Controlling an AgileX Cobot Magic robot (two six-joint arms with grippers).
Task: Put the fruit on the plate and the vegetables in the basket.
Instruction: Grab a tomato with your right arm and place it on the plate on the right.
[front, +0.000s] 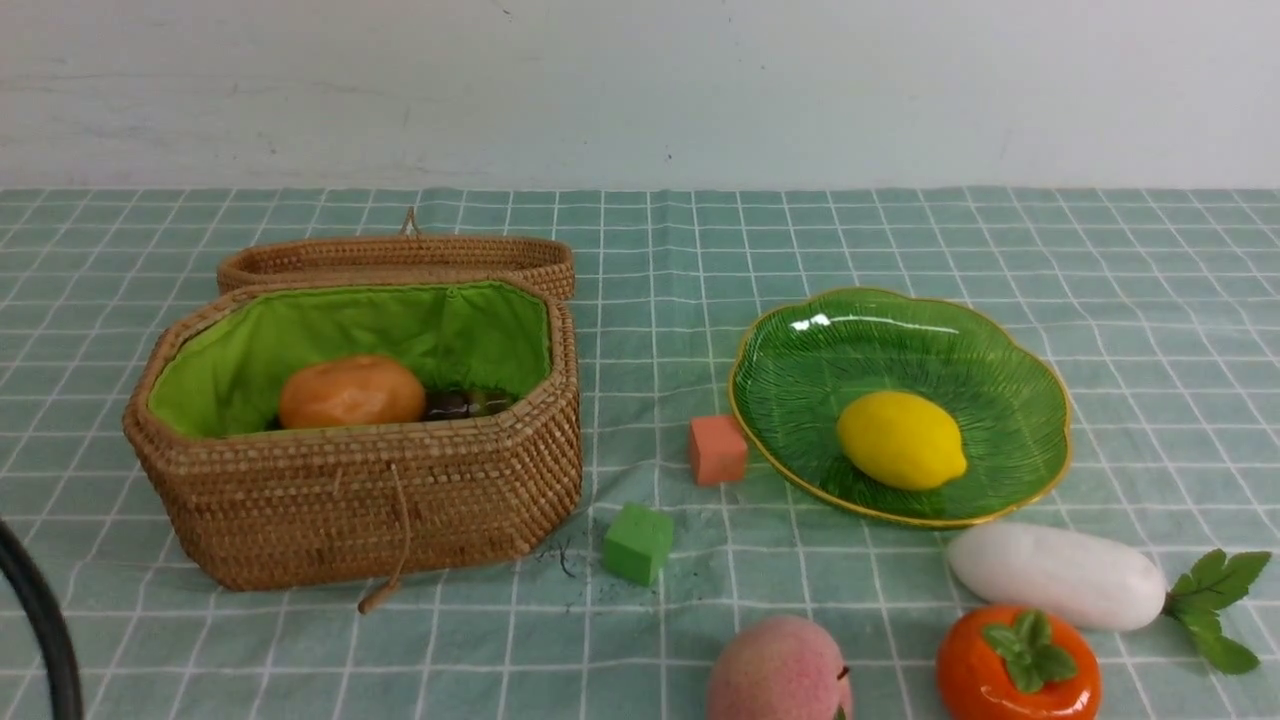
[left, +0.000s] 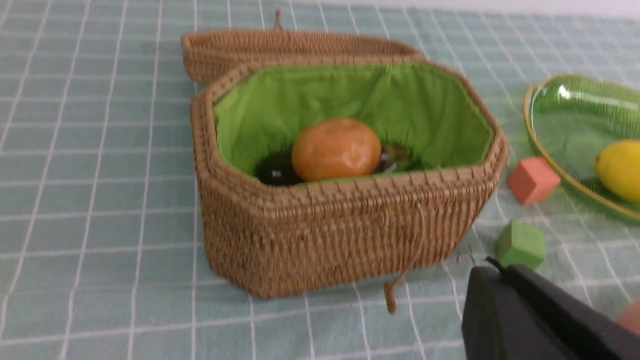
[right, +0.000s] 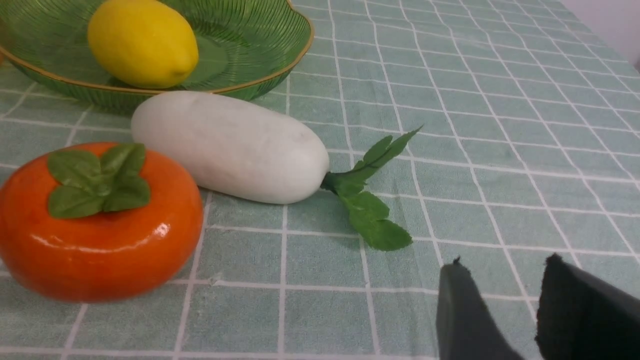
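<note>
Right claw: tips apart, empty, low over counter near the radish leaves. Left claw: tips look pressed together, holding nothing, high over counter.

Nearest edge: peach and persimmon on the cloth, apart. Radish lies just behind the persimmon, right by the plate rim. Green cube sits at the basket corner. Orange cube is just beside the plate.

Lemon is on the plate, alone. Basket is open, with the potato inside and a dark eggplant half hidden next to it. Lid lies behind.
</note>
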